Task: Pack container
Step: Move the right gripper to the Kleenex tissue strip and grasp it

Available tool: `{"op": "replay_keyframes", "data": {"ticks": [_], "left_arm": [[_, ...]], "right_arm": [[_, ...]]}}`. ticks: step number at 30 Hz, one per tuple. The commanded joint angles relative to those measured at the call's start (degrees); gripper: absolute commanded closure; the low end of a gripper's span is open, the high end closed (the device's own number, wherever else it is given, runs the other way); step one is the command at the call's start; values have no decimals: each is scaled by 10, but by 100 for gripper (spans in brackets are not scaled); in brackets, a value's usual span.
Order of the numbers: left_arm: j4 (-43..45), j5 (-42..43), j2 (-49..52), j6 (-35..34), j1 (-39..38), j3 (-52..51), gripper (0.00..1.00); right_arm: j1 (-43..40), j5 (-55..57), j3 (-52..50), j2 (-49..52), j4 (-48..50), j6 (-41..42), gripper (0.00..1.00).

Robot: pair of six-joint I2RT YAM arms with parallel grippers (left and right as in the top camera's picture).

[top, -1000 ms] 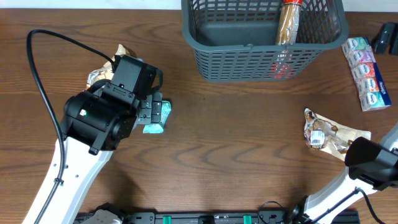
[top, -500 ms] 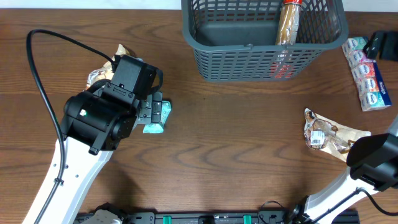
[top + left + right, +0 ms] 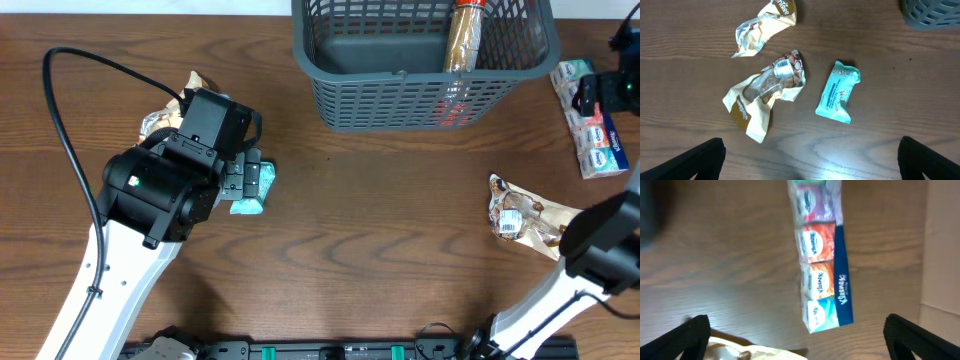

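Note:
The dark grey-blue container (image 3: 330,75) stands at the back middle, with a brown tube packet (image 3: 465,35) and a red item (image 3: 455,112) inside; its corner shows in the left wrist view (image 3: 932,15). My left gripper (image 3: 245,180) (image 3: 810,165) is open and empty, hovering by a teal packet (image 3: 258,190) (image 3: 838,91). Two crumpled tan bags (image 3: 762,95) (image 3: 765,25) lie beside it. My right gripper (image 3: 602,95) (image 3: 800,340) is open and empty above a strip of Kleenex packs (image 3: 598,130) (image 3: 820,255).
A crumpled tan snack bag (image 3: 525,215) (image 3: 750,352) lies at the right front of the wooden table. The left arm's black cable (image 3: 60,120) loops over the left side. The table's right edge shows in the right wrist view (image 3: 940,255).
My right gripper has moved in from the far right edge, forward and over the Kleenex strip. The left arm and the packets have not moved.

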Motion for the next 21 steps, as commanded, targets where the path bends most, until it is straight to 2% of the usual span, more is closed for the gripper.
{"op": "replay_keyframes", "data": {"ticks": [1, 11, 15, 21], "left_arm": [[-3, -3, 0, 1, 3, 9, 1], [-7, -3, 1, 1, 3, 9, 1], [-7, -3, 5, 1, 3, 9, 1], [-7, -3, 17, 1, 3, 9, 1]], "right_arm": [[-18, 18, -4, 42, 5, -12, 5], [-76, 12, -4, 61, 59, -12, 1], [-95, -27, -4, 71, 67, -12, 1], [-92, -52, -4, 110, 75, -10, 1]]}}
